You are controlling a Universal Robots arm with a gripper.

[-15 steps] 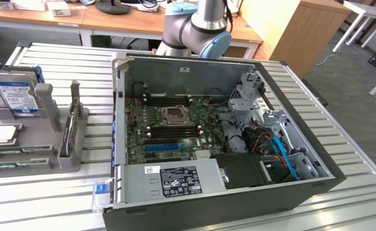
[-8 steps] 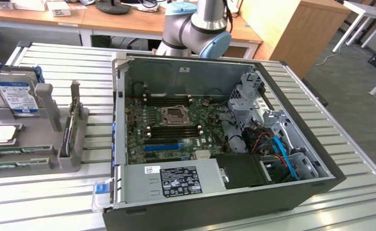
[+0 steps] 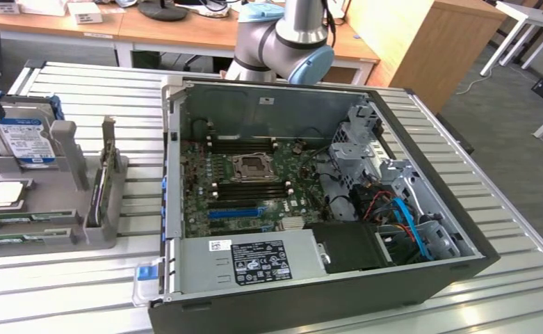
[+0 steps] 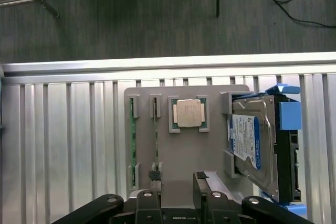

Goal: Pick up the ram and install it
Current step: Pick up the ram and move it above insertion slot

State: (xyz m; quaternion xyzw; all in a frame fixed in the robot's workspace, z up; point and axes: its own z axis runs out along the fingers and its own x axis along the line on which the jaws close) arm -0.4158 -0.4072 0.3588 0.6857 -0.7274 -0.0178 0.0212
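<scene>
On edge in a slot of the grey holder tray (image 4: 173, 150) on the slatted tabletop (image 4: 63, 145): the ram (image 4: 156, 140) (second stick (image 4: 132, 140) alongside), CPU (image 4: 188, 114) and hard drive (image 4: 252, 140) near; tool (image 4: 177, 178) over the tray, fingers apart, gripping nothing.

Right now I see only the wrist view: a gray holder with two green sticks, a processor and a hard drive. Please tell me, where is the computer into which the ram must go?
Observer: The computer case lies on the slatted table, open side up, at the exterior view's right of the gray holder.
Operator: Can you see its memory slots?
Observer: Yes. Long dark slots run on both sides of the processor socket; they look empty.
Operator: Does something stand on the holder outside my picture?
Observer: An upright card with a metal bracket stands at the holder's edge nearest the case.
</scene>
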